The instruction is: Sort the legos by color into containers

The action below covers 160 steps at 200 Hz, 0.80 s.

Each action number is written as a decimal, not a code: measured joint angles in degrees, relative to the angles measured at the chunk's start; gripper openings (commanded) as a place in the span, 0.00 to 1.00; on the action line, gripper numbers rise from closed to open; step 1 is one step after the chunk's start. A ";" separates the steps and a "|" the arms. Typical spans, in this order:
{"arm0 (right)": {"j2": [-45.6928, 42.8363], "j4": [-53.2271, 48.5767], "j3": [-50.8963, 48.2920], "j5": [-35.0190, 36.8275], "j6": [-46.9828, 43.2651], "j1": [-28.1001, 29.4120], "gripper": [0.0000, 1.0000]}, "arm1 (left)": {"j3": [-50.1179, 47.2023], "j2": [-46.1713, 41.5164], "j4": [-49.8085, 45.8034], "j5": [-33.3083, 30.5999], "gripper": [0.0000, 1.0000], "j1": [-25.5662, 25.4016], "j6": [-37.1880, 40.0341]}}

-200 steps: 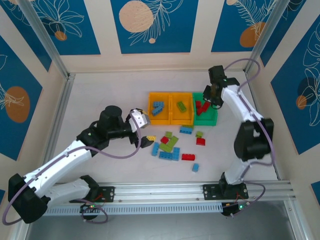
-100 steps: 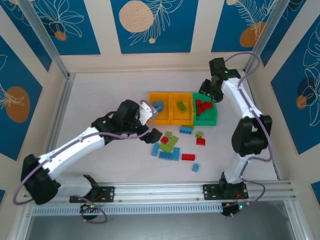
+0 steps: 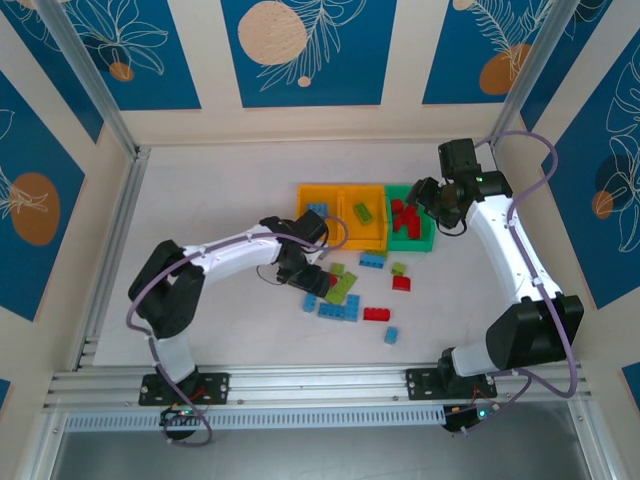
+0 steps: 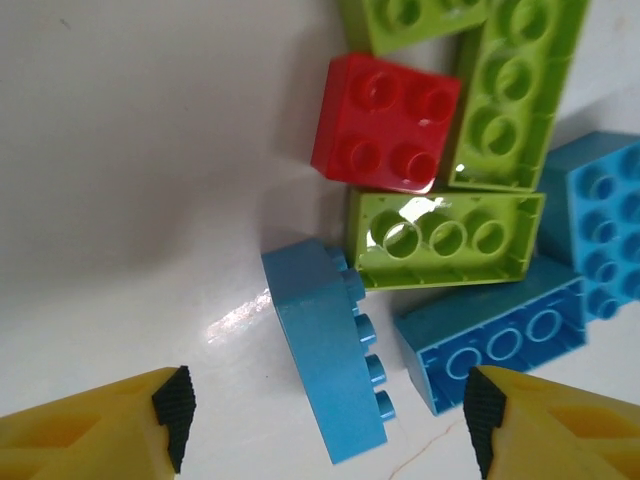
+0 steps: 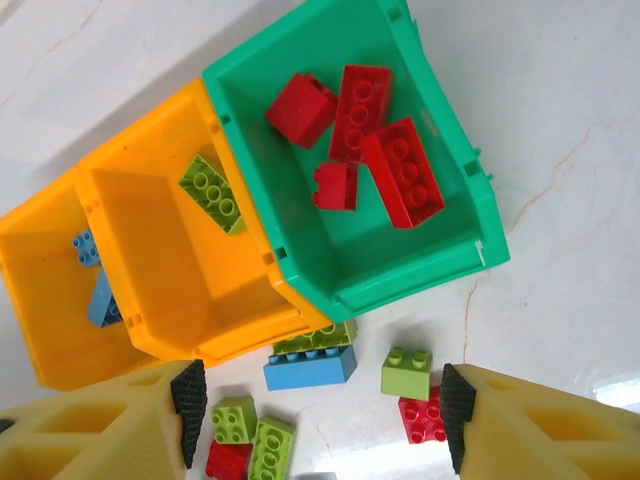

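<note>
**Both end effectors open and empty, loose legos by the bins**

Your left end effector (image 4: 330,415) is spread wide with nothing in it. Its fingers straddle a blue brick (image 4: 325,365) lying on its side on the worktop (image 4: 120,150), with a gap on either side. Just beyond that brick, three lime bricks (image 4: 445,238), a red square brick (image 4: 388,122) and more blue ones sit packed together.

Your right end effector (image 5: 320,412) is also wide open and empty, hovering above the bins (image 3: 345,245). They stand in a row near the worktop's middle, a little toward the far right corner:

- **Green bin** (image 5: 420,272) — four red bricks (image 5: 400,170).
- **Middle orange bin** (image 5: 170,260) — one lime brick (image 5: 212,192).
- **Left orange bin** (image 5: 40,300) — blue bricks (image 5: 100,295).

Loose legos (image 3: 345,295) lie scattered between the bins and the near edge.
</note>
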 measured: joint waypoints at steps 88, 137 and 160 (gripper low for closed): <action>1.42 1.05 0.00 -1.95 1.11 -0.13 0.66 | 0.02 4.37 -0.46 1.60 0.36 -0.26 -0.52; 1.36 1.03 0.00 -2.16 1.29 -0.13 0.66 | 0.90 3.63 -1.20 1.55 0.26 -0.26 -0.04; 1.01 1.03 0.00 -2.16 1.49 -0.13 0.66 | 4.00 -0.26 -3.37 0.74 0.23 -0.24 0.81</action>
